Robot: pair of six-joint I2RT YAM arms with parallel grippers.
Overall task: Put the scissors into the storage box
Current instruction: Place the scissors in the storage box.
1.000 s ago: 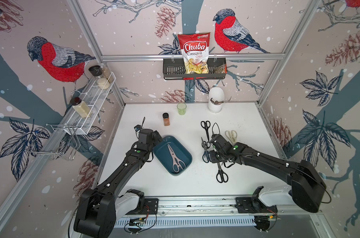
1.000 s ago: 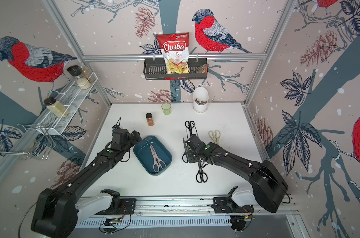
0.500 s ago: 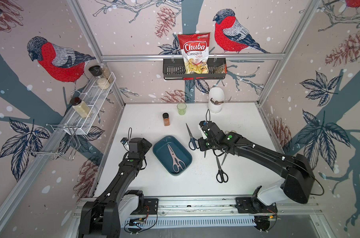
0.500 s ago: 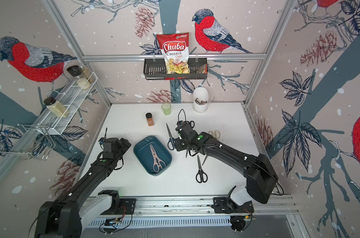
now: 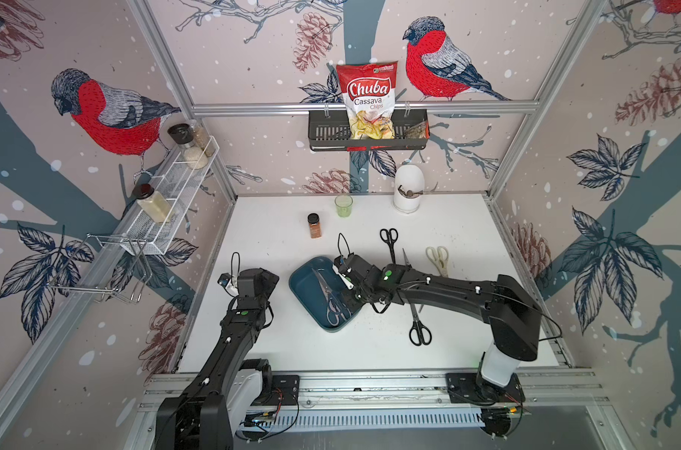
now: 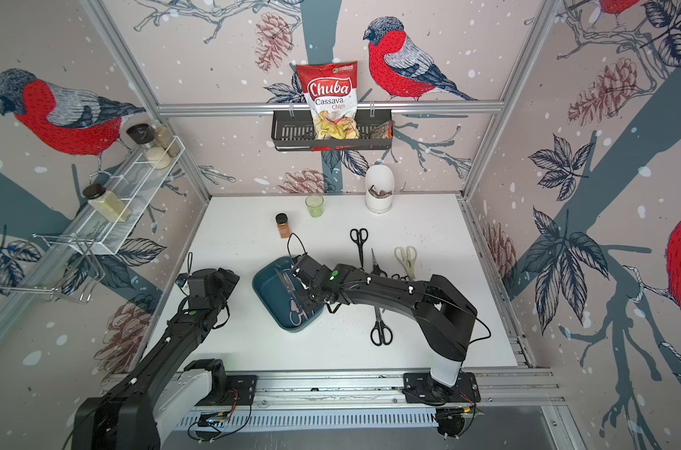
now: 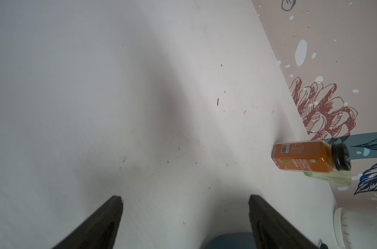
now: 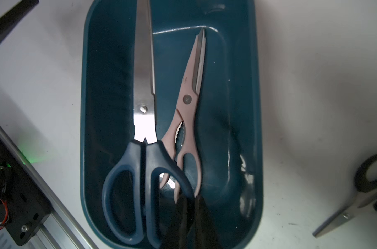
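Right end effector (image 8: 188, 199) pinched dark-blue-handled scissors (image 8: 143, 120) in storage box (image 8: 258, 107) beside pink-handled shears (image 8: 188, 99); black-handled scissors (image 5: 417, 323) lay unstowed on table (image 5: 370, 350).

BRAND: chip bag (image 5: 368, 99) (image 6: 328, 97) in the wall basket (image 5: 327, 134) reads "Chuba" in white script on red, "Cassava Chips" below, legible in both top views | LABEL: spice jar (image 7: 306, 158) shows "RED SWE…", "PEPPER" and a barcode, left wrist view | SMALL PRINT: too fine to read

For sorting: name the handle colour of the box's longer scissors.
Longer scissors: dark blue handles, best in right wrist view.
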